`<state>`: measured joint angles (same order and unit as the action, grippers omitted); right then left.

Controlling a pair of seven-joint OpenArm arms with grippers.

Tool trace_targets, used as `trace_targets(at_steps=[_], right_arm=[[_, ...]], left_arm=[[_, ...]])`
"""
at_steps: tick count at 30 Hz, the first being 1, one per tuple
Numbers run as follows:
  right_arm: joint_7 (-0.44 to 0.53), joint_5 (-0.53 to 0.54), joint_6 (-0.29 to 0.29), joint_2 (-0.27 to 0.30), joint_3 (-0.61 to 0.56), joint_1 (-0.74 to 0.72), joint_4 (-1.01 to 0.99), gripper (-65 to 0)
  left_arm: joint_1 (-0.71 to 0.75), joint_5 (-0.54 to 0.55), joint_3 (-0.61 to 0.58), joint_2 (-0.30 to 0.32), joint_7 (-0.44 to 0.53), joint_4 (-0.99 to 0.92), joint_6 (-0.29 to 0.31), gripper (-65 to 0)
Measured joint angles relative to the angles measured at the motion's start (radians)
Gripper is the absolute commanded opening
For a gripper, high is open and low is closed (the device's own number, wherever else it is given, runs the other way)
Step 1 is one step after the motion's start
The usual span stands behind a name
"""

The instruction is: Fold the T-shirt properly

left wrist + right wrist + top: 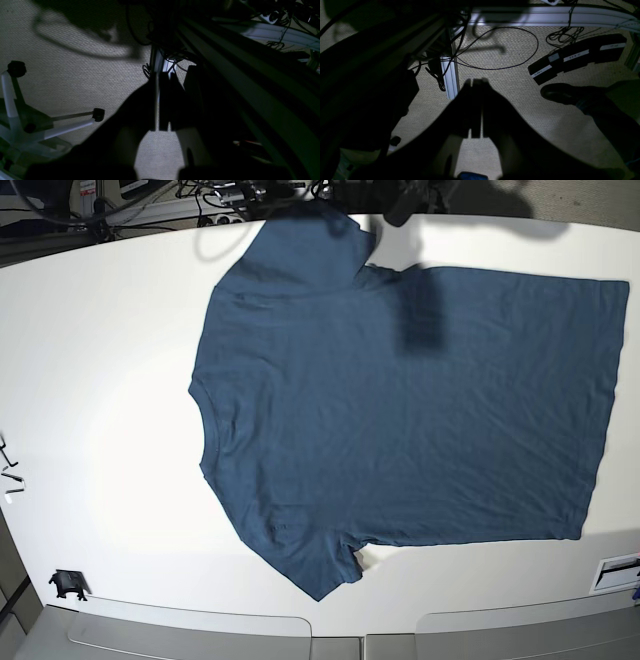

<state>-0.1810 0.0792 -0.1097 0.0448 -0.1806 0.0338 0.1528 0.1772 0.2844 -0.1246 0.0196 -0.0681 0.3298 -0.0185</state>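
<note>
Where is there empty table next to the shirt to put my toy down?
The biggest bare patch of the table lies on the left of the overhead view, beside the T-shirt's neck. A thinner strip runs along the near edge, below the lower sleeve. The shirt covers the middle and right, nearly reaching the right edge. The far edge is crowded with cables.

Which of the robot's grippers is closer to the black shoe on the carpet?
Right, probably. The right gripper hangs above the carpet with the shoe just beside it; the left gripper sees only a chair base, no shoe.
</note>
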Motion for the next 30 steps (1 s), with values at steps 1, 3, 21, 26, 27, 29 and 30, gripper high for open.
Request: trace_targets(at_steps=[1, 3, 21, 26, 27, 29, 30], right_arm=[[0.000, 0.000, 0.000, 0.000, 0.000, 0.000, 0.000, -65.0], [0.000, 0.000, 0.000, 0.000, 0.000, 0.000, 0.000, -65.0], [0.000, 0.000, 0.000, 0.001, 0.000, 0.000, 0.000, -65.0], [0.000, 0.000, -0.003, 0.011, 0.000, 0.003, 0.001, -65.0], [0.000, 0.000, -0.003, 0.017, 0.000, 0.009, 0.001, -65.0], [0.000, 0.000, -0.003, 0.028, 0.000, 0.014, 0.001, -65.0], [0.000, 0.000, -0.003, 0.034, 0.000, 0.014, 0.001, -65.0]], left_arm=[[0.000, 0.000, 0.000, 0.000, 0.000, 0.000, 0.000, -65.0], [0.000, 0.000, 0.000, 0.000, 0.000, 0.000, 0.000, -65.0], [0.000, 0.000, 0.000, 0.008, 0.000, 0.000, 0.000, -65.0], [0.006, 0.003, 0.000, 0.011, 0.010, 0.002, 0.000, -65.0], [0.010, 0.003, 0.000, 0.015, 0.014, 0.002, 0.000, -65.0], [0.018, 0.003, 0.000, 0.026, 0.016, 0.002, 0.000, -65.0], [0.021, 0.003, 0.000, 0.032, 0.019, 0.002, 0.000, -65.0]])
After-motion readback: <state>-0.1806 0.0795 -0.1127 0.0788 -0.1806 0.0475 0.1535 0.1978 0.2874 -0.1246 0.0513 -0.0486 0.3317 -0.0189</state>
